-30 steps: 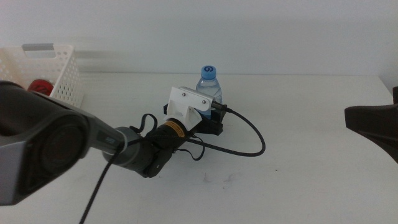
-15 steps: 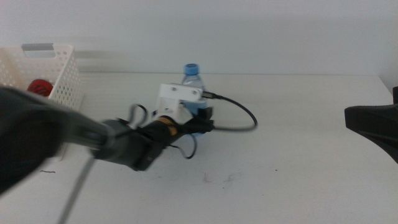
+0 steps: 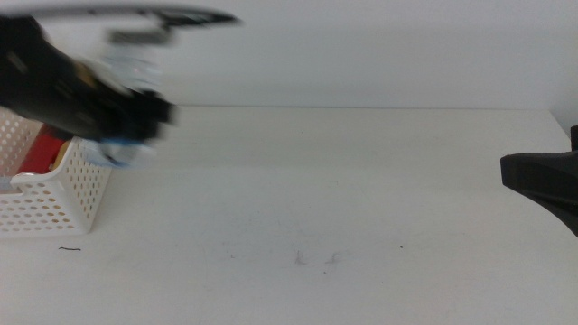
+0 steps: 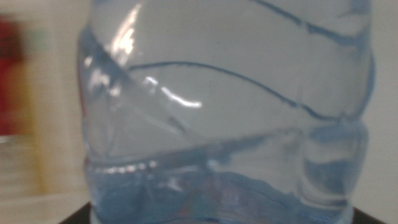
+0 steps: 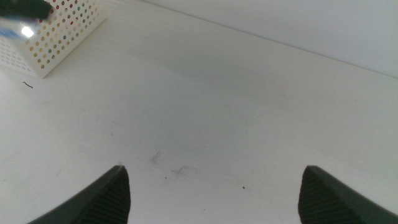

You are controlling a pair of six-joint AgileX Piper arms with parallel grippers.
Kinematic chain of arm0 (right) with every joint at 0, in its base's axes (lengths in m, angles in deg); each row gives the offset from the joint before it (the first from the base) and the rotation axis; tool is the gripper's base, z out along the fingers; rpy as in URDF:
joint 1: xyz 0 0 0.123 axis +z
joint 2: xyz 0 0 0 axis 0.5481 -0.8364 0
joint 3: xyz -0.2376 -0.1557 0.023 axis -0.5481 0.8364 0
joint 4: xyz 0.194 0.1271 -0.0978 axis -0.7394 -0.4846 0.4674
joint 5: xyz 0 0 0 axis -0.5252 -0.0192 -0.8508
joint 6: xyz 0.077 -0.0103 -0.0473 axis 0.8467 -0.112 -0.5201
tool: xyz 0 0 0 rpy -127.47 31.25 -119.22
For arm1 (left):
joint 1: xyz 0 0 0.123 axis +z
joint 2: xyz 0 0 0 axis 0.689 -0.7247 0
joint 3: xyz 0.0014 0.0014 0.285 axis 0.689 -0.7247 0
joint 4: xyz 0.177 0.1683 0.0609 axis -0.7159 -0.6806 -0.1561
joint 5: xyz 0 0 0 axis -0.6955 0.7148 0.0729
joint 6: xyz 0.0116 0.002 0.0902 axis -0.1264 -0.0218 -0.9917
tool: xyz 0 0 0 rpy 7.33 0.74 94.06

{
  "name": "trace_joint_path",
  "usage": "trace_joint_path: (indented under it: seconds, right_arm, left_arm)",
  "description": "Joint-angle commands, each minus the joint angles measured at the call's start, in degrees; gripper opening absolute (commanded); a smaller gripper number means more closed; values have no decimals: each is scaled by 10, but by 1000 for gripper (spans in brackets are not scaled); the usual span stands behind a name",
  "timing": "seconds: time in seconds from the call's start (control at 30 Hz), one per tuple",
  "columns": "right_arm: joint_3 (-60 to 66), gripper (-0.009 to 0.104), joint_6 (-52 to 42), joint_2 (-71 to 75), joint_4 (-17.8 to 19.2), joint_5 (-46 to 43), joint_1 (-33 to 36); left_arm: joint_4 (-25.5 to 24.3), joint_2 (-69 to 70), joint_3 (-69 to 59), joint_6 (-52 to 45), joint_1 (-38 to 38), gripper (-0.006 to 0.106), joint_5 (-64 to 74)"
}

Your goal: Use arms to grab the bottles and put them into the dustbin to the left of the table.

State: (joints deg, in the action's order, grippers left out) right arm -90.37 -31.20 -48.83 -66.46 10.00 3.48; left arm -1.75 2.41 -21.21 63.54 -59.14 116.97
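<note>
Middle view: left gripper [image 3: 135,122] clamped on clear water bottle [image 4: 227,112], raised over dustbin [image 3: 54,194] far left for drop; right gripper [image 5: 214,186] wide, idle right.

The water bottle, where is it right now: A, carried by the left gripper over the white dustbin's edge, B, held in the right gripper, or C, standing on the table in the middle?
A: the left gripper holds the water bottle above the rim of the white dustbin; the right gripper waits open and empty.
</note>
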Motion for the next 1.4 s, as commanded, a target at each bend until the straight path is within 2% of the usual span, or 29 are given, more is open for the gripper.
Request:
trace_joint_path:
  seconds: [0.0,0.13,0.33,0.53,0.7,0.8,0.9,0.97,1.17,1.37]
  right_arm:
    - [-4,70,-1,2,5,-3,-1]
    - [-4,70,-1,2,5,-3,-1]
    - [-4,70,-1,2,5,-3,-1]
    - [-4,70,-1,2,5,-3,-1]
    - [-4,70,-1,2,5,-3,-1]
    - [-4,70,-2,2,5,-3,-1]
    - [-4,70,-2,2,5,-3,-1]
    - [-4,70,-2,2,5,-3,-1]
    - [-4,70,-2,2,5,-3,-1]
    - [-4,70,-2,2,5,-3,-1]
  left_arm:
    - [12,-8,58,-65,66,-2,69]
    - [60,-60,143,-155,165,-2,93]
    - [75,-155,232,-220,257,-2,123]
    - [157,-242,252,-272,297,-2,81]
    - [162,-293,252,-302,299,2,61]
    - [170,-316,252,-305,299,12,46]
    - [191,-336,252,-311,299,27,33]
    - [206,-344,252,-326,299,42,26]
    - [199,-336,252,-315,298,92,32]
    - [187,-265,207,-286,280,94,25]
